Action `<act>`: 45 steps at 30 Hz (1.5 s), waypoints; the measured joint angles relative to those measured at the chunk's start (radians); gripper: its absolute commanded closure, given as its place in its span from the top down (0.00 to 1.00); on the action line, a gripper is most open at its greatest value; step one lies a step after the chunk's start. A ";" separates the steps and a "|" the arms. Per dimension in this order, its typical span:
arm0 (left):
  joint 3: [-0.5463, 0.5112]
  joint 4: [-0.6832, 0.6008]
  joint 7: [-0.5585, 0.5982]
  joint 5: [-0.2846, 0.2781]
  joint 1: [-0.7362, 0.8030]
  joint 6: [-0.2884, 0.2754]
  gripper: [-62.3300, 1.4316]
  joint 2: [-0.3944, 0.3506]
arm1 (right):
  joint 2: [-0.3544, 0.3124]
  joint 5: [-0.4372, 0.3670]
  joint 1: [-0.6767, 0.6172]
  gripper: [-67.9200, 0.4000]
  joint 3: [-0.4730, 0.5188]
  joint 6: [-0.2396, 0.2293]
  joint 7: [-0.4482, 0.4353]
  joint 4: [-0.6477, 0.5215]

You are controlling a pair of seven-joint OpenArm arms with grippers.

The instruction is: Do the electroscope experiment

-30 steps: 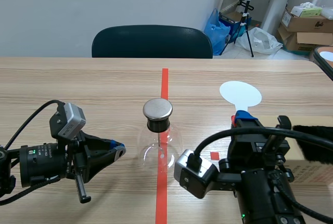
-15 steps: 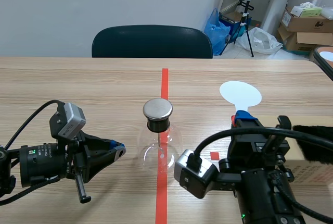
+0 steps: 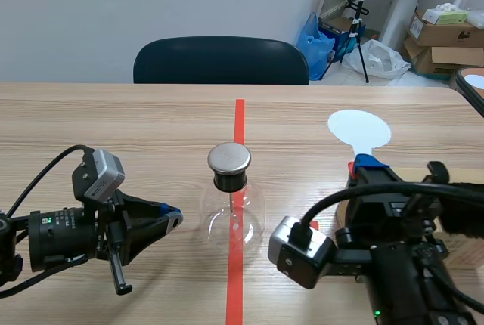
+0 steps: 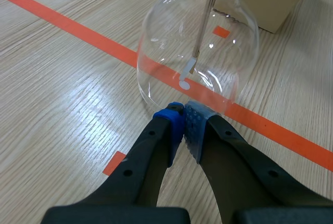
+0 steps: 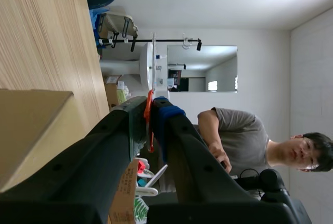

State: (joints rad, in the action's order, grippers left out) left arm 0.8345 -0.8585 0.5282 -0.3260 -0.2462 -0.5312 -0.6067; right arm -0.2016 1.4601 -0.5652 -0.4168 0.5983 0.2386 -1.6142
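Wood desk (image 3: 113, 113), red tape line (image 3: 240, 117) up the middle, dark chair (image 3: 219, 59) behind the far edge. On that line, toward the near edge: electroscope flask (image 3: 231, 215), metal cap (image 3: 229, 158) on. Inside it: 1 thin rod (image 4: 207, 15) down from the stopper, small pale leaf (image 4: 186, 74) at its tip, nothing else. Near left: left gripper (image 4: 183, 117) low, fingers closed on nothing, tips just beside the glass. Near right: right gripper (image 5: 150, 110) clamped on the red handle of a white round paddle (image 3: 359, 128), disc raised, well apart from the cap. At the right edge: cardboard box (image 4: 270, 0), black fur (image 3: 463, 219) lying over it. Progress looks late: paddle in hand, moving away from the cap. Charged or not, can't tell.
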 measured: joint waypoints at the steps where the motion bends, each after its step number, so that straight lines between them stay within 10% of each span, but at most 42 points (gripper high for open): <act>1: 0.000 0.000 0.000 0.000 0.000 0.000 0.07 0.000 | 0.010 0.000 -0.016 0.02 0.017 0.002 -0.021 -0.014; 8: 0.000 0.000 0.000 0.000 0.000 0.000 0.07 0.000 | 0.074 0.000 -0.156 0.02 0.152 0.136 -0.244 -0.067; 33: 0.000 0.000 0.076 -0.009 0.000 -0.005 0.07 -0.082 | 0.153 -0.428 -0.227 0.03 0.677 0.127 -0.899 0.098; 45: 0.000 -0.023 0.378 -0.043 0.097 -0.160 0.07 -0.283 | 0.163 -0.462 -0.064 0.03 0.839 0.127 -1.020 0.296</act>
State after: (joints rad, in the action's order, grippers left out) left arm 0.8345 -0.8818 0.9058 -0.3695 -0.1490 -0.6914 -0.8902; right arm -0.0383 0.9981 -0.6292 0.4225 0.7254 -0.7815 -1.3182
